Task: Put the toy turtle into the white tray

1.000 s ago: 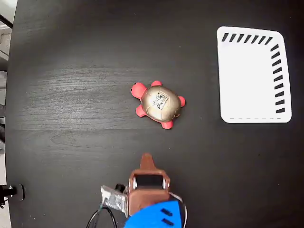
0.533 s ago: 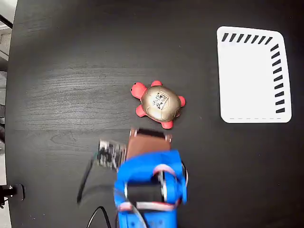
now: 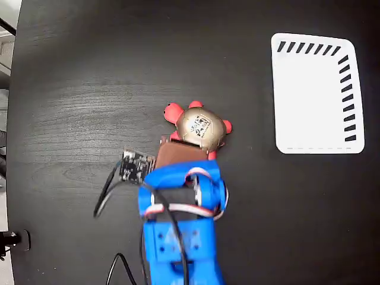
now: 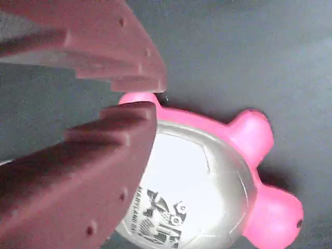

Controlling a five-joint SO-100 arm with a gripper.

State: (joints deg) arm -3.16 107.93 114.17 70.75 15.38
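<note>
The toy turtle, with a gold domed shell, a black-and-white sticker and red-pink head and legs, lies on the black table left of centre in the fixed view. My gripper hangs over its near left edge, under the maroon wrist piece. In the wrist view the maroon fingers stand almost tip to tip, and the gripper is nearly shut with nothing in it, just above a pink leg of the turtle. The white tray with black slanted slots lies at the upper right, holding nothing.
The blue arm reaches in from the bottom edge, with a small circuit board and black cables on its left side. The table's left edge runs along the picture's left.
The arm has moved up from the bottom edge toward the turtle, and the gripper now overlaps the turtle's near side. Turtle and tray have not moved.
</note>
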